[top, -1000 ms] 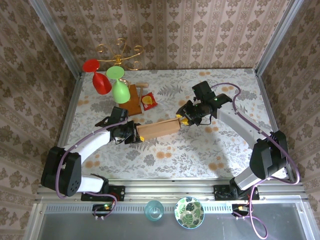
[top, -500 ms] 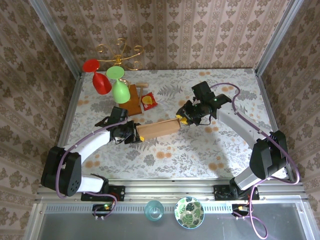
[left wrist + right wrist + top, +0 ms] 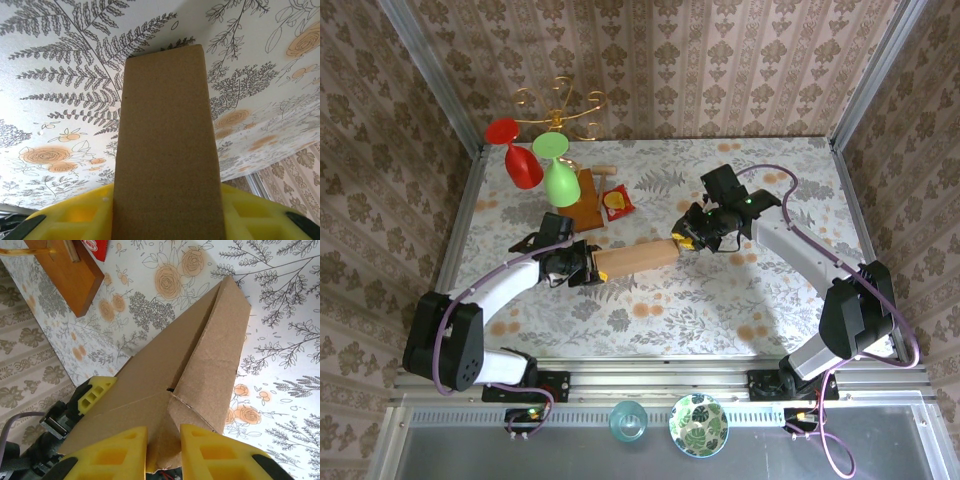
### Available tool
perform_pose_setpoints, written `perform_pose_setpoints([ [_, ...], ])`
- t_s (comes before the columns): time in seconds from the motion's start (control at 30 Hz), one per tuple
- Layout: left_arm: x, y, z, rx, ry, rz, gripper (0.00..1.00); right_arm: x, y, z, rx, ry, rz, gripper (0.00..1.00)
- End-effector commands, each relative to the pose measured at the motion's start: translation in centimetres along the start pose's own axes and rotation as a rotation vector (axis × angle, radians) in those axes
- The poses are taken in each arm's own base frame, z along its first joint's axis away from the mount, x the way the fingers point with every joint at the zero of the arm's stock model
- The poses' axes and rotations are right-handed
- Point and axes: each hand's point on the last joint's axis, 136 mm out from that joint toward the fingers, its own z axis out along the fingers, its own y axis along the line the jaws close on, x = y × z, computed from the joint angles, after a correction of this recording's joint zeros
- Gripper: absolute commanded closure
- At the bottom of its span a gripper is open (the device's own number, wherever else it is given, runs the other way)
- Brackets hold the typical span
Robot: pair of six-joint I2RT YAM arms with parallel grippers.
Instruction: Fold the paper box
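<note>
Top external shows the paper box spanning both arms just in front of the wooden glass stand, with the left gripper and right gripper each clamping one end, probably to brace it for folding. Left wrist shows yellow fingers squeezing the cardboard's near end. Right wrist shows yellow fingers pinching a folded flap edge, with the stand beyond.
</note>
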Motion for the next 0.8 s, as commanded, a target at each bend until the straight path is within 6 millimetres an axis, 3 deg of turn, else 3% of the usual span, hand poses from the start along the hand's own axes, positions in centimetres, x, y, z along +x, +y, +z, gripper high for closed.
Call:
perform_pose_setpoints([
  [0.0,-6.5,3.8,1.2,-0.077,-0.24,-0.339,1.0,0.4,-2.5,1.7,0.09,0.012,-0.041,0.78],
  [0.3,-6.9,3.7,1.6,-0.088,-0.243,-0.351,1.0,0.3,-2.6,2.4,0.097,-0.033,-0.155,0.81],
  [0.67,-7.5,3.2,2.0,-0.097,-0.23,-0.359,1.0,-0.4,-4.3,3.8,0.168,-0.048,-0.211,0.82],
  [0.77,-7.8,3.2,2.0,-0.097,-0.228,-0.362,0.95,-0.7,-4.5,4.4,0.186,-0.046,-0.225,0.83],
])
